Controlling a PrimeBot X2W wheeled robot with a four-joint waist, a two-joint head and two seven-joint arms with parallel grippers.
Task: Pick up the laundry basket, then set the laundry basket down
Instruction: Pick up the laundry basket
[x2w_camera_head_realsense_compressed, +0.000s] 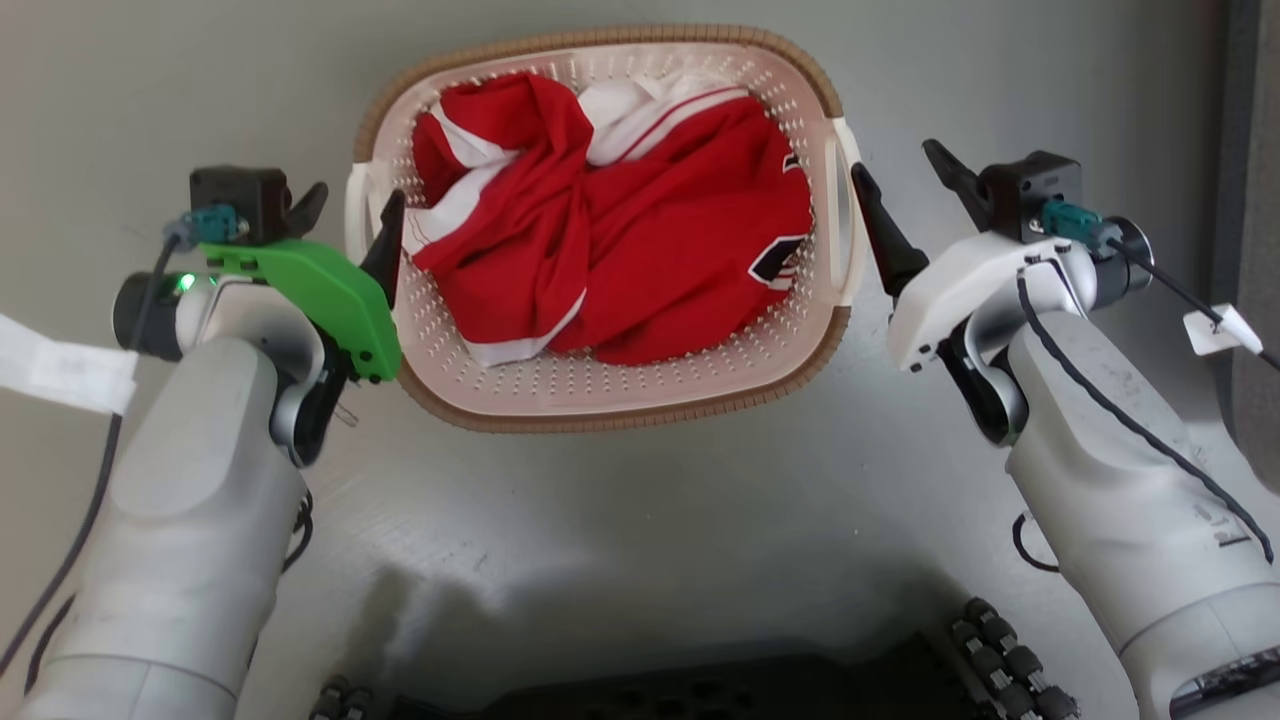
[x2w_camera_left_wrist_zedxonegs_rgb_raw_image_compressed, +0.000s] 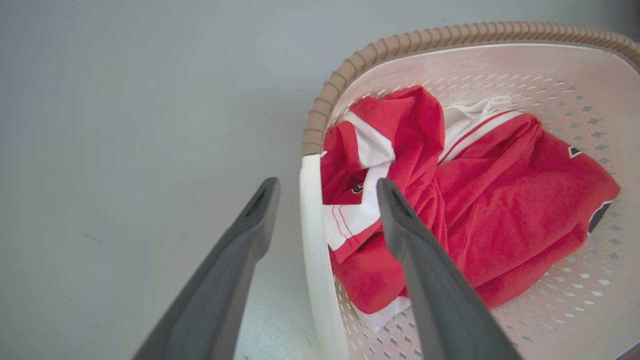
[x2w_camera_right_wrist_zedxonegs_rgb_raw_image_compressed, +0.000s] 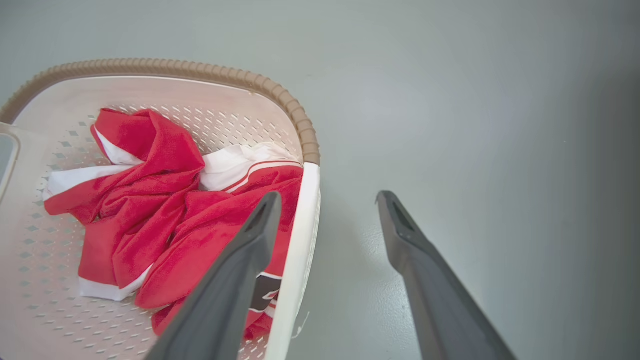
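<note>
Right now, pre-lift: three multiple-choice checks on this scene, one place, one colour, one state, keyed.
1. Where is the left gripper relative to the laundry basket?
A. Astride its left handle
B. Over its middle
C. Far off it
2. Main colour of the garment inside?
A. Blue
B. Red
C. Green
3. State of the right gripper?
A. Shut on the rim
B. Shut, empty
C. Open
Answers: 1 A, one finger shows inside the wall and one outside; 2 B, red cloth with white trim; 3 C, its fingers stand apart either side of the right handle.
</note>
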